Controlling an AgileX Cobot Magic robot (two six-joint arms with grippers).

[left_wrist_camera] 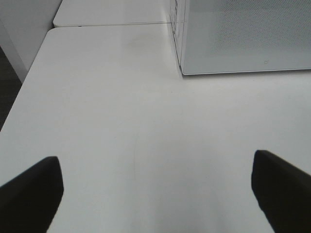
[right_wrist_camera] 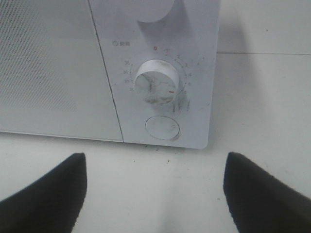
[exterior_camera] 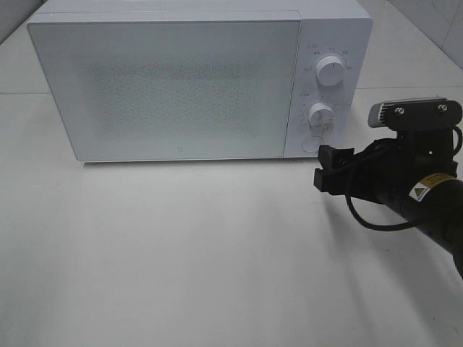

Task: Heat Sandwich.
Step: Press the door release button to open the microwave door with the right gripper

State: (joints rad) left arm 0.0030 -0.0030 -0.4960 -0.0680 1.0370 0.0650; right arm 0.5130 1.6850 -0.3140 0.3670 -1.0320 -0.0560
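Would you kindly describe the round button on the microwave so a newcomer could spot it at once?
Find the white microwave; its control panel fills the right end of the front. There an upper knob sits above a lower knob, and the round button lies directly beneath the lower one. Unlike both knobs it is flat, with no scale around it.

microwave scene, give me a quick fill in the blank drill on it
1. The microwave door is ____.
2. Its panel carries ____ knobs above a round button.
3. The right pincer stands open in front of that panel and holds ____.

Missing words: closed; two; nothing
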